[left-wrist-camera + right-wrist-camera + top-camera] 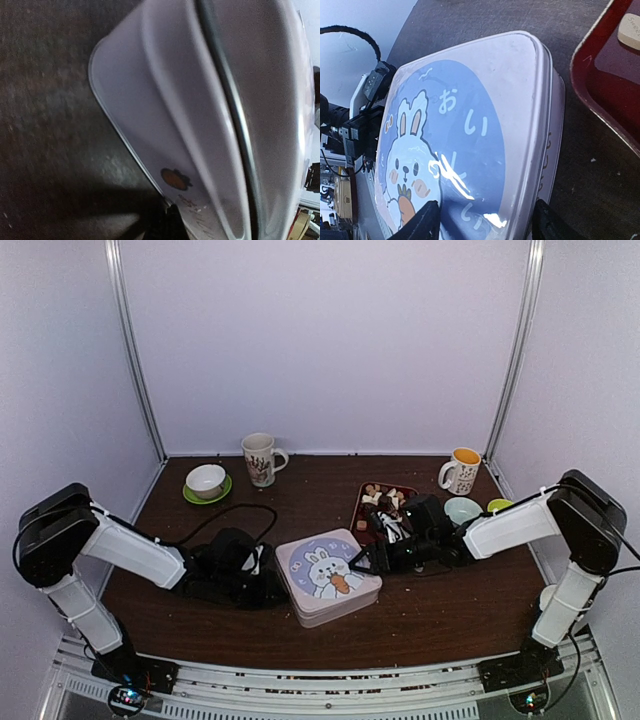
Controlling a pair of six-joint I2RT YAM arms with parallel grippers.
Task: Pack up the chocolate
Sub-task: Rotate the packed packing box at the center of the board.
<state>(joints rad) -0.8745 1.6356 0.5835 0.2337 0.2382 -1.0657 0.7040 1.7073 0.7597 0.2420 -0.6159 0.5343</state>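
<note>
Black fingers of the right tool (485,220) stand spread over the near edge of the closed bunny tin (327,578), while the left tool (262,570), pressed together, sits just beside the tin's opposite side. The chocolate (383,498) lies in the red tray (356,510) just behind the right tool, nearer that arm, so the lid probably has to come off first.
</note>
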